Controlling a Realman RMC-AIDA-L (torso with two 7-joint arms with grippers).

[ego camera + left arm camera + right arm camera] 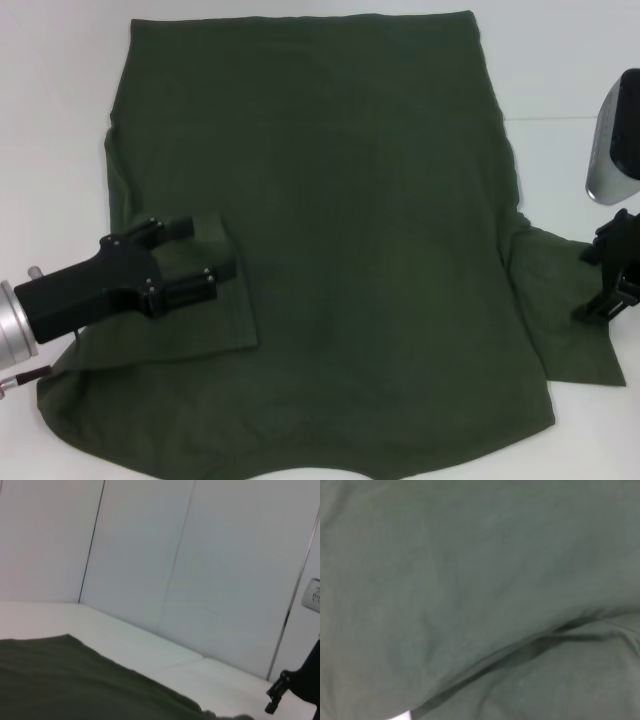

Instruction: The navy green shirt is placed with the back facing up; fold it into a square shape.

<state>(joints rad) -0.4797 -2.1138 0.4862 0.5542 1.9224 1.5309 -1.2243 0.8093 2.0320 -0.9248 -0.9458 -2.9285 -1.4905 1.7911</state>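
Note:
The navy green shirt lies flat on the white table, plain back up and far wider than the grippers. Its left sleeve is folded inward over the body. My left gripper hovers over that folded sleeve with its fingers spread open and cloth showing between them. My right gripper is at the table's right side, over the right sleeve, which still lies spread outward. The right wrist view is filled by shirt cloth with a fold line. The left wrist view shows the shirt's edge and the right gripper far off.
The white table shows bare to the left, right and behind the shirt. A grey wall of panels stands beyond the table. The right arm's silver link hangs above the table's right edge.

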